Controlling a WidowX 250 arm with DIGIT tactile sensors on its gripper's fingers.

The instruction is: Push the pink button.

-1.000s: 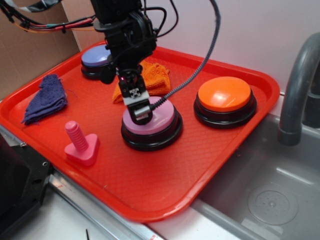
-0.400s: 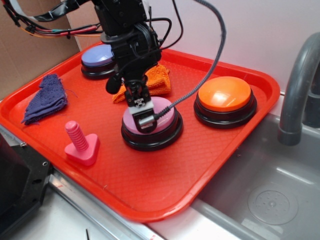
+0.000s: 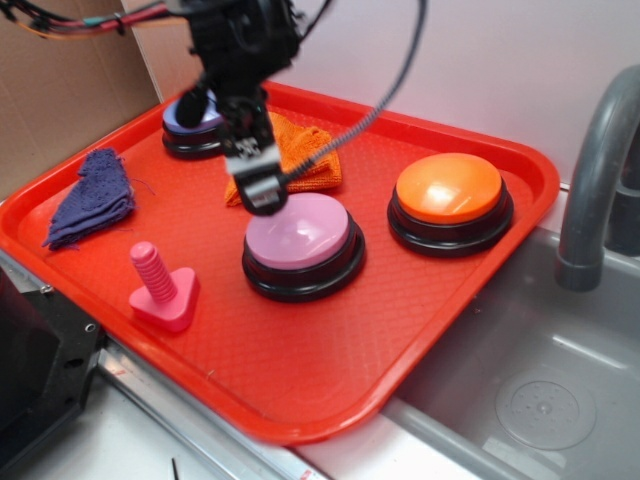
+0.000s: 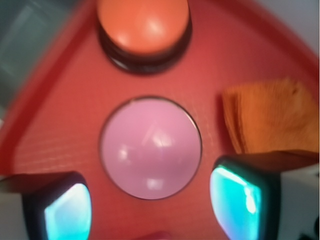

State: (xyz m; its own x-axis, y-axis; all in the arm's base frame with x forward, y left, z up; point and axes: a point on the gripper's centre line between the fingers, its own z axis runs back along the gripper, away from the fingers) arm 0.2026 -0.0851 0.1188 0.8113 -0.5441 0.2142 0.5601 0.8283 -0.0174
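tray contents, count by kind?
Dome buttons: 3 — pink button, orange button, lavender button
Cloths: 2 — orange cloth, blue cloth
Threaded pegs: 1 — pink peg
Total: 6

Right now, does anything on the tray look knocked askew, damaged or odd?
Nothing stands out. The pink button sits flat and intact on the red tray, the gripper above its rim. The orange button also looks level and the orange cloth lies folded.
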